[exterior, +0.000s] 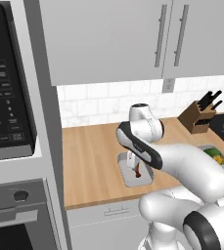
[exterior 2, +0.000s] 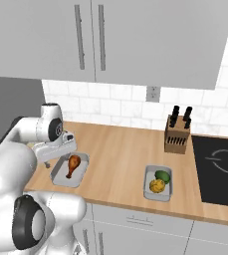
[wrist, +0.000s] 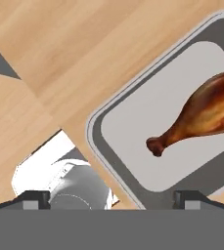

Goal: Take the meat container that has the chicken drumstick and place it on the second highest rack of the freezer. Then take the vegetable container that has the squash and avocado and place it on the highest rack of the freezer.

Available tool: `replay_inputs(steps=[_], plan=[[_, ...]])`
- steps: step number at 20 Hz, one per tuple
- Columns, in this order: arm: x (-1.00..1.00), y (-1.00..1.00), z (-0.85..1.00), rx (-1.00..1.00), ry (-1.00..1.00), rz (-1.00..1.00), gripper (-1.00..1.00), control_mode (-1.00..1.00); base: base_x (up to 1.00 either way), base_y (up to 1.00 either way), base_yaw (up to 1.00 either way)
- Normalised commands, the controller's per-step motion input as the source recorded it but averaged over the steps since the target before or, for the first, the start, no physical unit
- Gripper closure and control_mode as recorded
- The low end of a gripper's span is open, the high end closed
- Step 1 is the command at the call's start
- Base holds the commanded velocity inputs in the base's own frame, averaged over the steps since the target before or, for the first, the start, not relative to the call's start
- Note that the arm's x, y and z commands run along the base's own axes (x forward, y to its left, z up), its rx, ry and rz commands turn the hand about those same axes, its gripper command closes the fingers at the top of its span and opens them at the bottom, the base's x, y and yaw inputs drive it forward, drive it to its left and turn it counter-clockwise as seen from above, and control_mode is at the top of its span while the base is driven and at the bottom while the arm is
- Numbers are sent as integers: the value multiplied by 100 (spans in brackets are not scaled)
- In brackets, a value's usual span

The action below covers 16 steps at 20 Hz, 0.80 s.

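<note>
Both shallow grey trays on wooden bench (exterior 2: 120, 149): glossy brown drumstick (exterior 2: 73, 165) tray (exterior 2: 60, 180); squash-and-avocado tray (exterior 2: 158, 195). Neither apparently moved. Gripper (wrist: 111, 197) fingers wide, empty.

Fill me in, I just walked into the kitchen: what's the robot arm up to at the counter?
The white arm holds its gripper, jaws open, over the left edge of the grey tray with the chicken drumstick on the wooden counter. It grips nothing. A second tray, holding the squash and avocado, sits further right on the counter, untouched, near the knife block.
</note>
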Motion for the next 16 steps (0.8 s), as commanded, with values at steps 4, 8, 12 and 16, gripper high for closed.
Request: replay_inputs(steps=[4, 8, 12, 16], plan=[[33, 1, -63, 0, -1, 3, -100, -100, 0, 0, 0], [16, 2, -61, 0, 0, 2, -100, -100, 0, 0, 0], [0, 3, -51, 0, 0, 0, -100, -100, 0, 0, 0], [-3, 0, -31, 0, 0, 0, -100, -100, 0, 0, 0]])
